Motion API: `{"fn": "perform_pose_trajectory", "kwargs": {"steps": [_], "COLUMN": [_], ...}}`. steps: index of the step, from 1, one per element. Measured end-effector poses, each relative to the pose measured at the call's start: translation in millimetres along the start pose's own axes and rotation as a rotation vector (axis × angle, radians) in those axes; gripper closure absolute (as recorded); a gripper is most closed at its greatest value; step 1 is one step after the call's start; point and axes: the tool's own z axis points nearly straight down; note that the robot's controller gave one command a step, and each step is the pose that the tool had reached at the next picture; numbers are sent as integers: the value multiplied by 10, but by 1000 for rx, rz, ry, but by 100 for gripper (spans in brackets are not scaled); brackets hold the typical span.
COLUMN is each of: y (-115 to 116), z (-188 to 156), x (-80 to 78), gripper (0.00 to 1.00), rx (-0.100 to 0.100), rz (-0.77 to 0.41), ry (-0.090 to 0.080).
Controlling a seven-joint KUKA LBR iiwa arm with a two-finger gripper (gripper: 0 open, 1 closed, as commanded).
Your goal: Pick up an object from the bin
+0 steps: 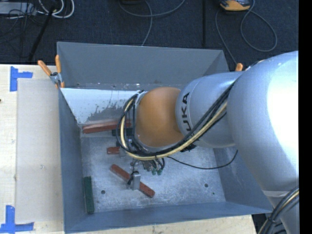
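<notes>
Camera view: claw (134, 180) low on a brown strip (118, 171)

Grey bin (68, 145), with a dark, cable-strewn floor (146, 13) behind it. The claw is down at the middle of the slanted red-brown strip, front centre of the bin. I cannot tell whether it is spread or pinching.

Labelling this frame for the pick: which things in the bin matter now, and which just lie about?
In play: claw; slanted reddish-brown stick under it, mid-floor.
Lying about: dark green bar, lower left corner; reddish-brown bar, upper left; small reddish block, beside the arm.
</notes>
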Motion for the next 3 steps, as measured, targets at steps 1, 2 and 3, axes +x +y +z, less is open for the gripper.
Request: {"fn": "perform_pose_trajectory", "kwargs": {"steps": [1,2,3], "y": [0,-289,-247], "z": [-34,-42,-1037], "x": [-5,370,328], "gripper": [100,100,100], "rx": [1,-3,1], "rz": [3,100,74], "ry": [0,-11,-7]}}
